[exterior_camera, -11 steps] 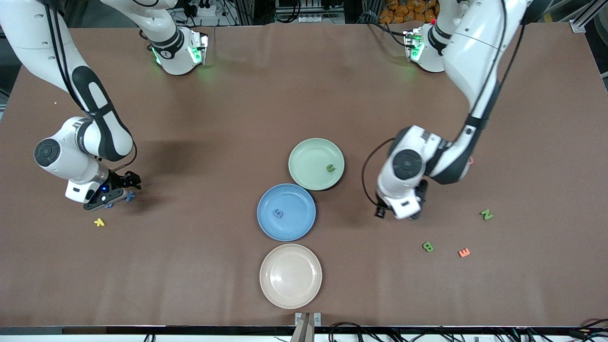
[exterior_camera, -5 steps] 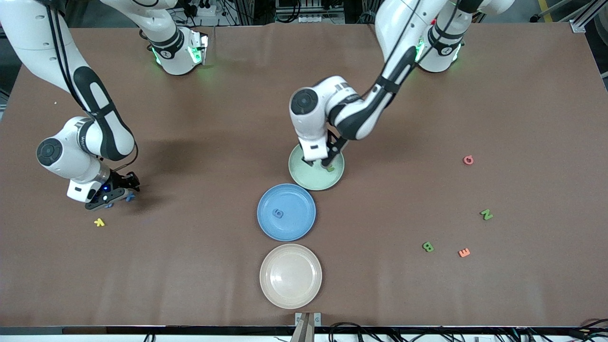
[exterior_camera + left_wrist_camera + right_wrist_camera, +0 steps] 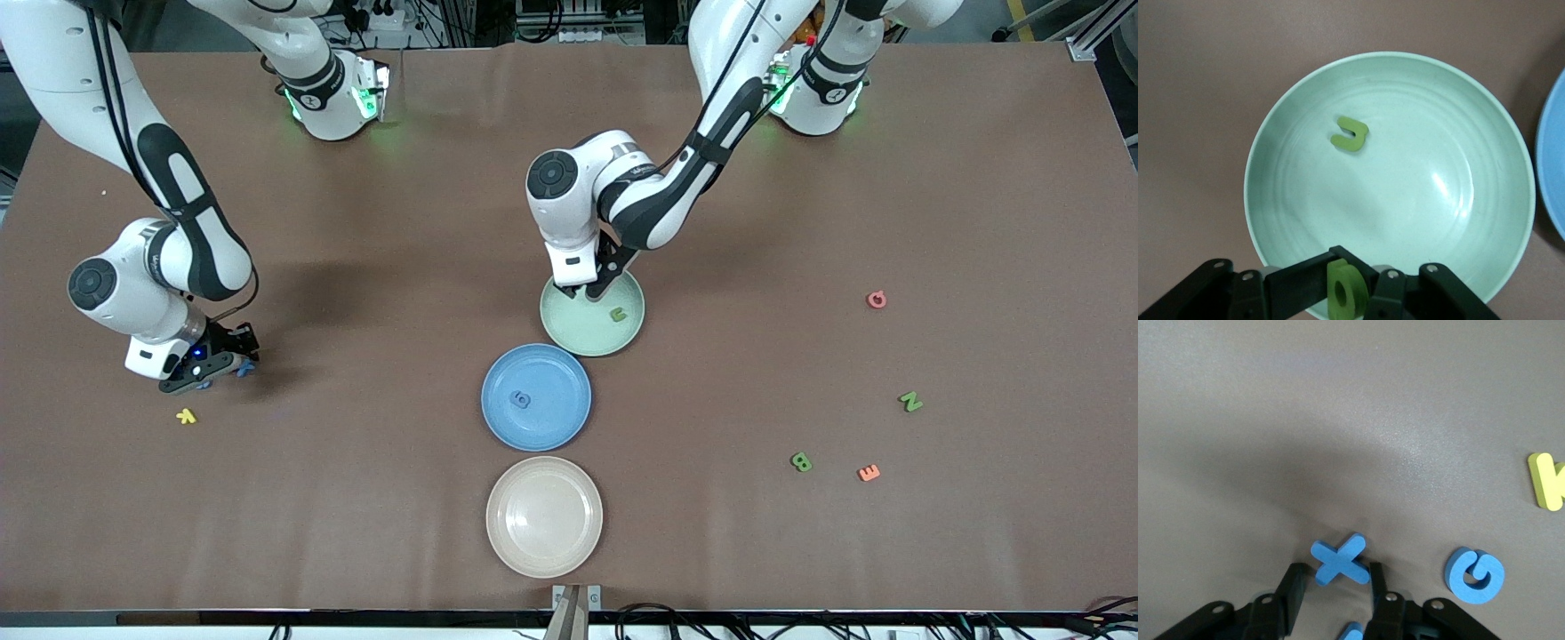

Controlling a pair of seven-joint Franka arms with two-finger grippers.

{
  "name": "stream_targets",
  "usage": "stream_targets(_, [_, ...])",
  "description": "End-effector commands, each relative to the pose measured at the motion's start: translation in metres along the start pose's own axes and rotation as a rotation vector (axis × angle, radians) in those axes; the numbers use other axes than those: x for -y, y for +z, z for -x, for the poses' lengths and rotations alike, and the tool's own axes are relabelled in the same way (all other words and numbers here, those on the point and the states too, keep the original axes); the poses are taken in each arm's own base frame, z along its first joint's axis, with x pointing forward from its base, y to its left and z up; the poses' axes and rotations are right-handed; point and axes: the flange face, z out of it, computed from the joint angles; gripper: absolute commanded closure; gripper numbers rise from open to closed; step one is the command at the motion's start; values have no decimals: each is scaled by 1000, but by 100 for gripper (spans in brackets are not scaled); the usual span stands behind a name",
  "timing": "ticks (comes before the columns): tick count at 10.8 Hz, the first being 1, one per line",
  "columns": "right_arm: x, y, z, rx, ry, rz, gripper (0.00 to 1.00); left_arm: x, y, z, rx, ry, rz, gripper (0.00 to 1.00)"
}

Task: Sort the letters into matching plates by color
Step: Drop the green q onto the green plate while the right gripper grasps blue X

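two drops pending, two ways to miss

front view: plainly, the left gripper (image 3: 587, 289) hangs over the farther rim of the pale mint green round plate (image 3: 592, 308), which already holds a small green u-shaped letter (image 3: 617, 314). the medium blue round plate (image 3: 536, 396), with a blue letter (image 3: 521, 399) in it, and the cream-beige round plate (image 3: 544, 516) sit in a line toward the camera's edge of the brown table (image 3: 409, 498). the right gripper (image 3: 213, 363) is low near the right arm's end, beside a yellow letter (image 3: 186, 415).

left wrist view: its fingers are clamped on a chunky green ring-shaped letter (image 3: 1344, 291), poised above the plate's rim. released from there, i judge it could strike the rim and bounce onto the table.

right wrist view: the fingers stand apart, straddling a blue x-shaped letter (image 3: 1339, 559) lying flat; a blue g-shaped letter (image 3: 1475, 575) lies just beside. closing off-centre on those slanted arms could twist the x free or nudge the g.
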Motion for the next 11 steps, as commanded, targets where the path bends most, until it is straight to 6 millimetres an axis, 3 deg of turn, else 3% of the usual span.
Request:
stream_targets(1, [-1,1,-3,-14,-7,8,61,-5,0,-6,0,11,-5,100])
stream_targets(2, [-3,0,-3,-16,-6,10,63,-10,-4,-13,1,17,4,55])
stream_targets(3, [-3,0,-4,-16,-6,10,65,-10,-1,-12,-22,68,7,1])
stream_targets(5, [-4,0,-5,-19,-3,12,66,-10,1,-13,-80,112,19,0])
stream_targets(7, [-4,-1,-6,-20,-3,12,67,-13,-4,-29,-83,98,26,0])
stream_targets(11, [-7,-6,-12,-28,0,17,71,-20,-5,-164,-86,105,10,0])
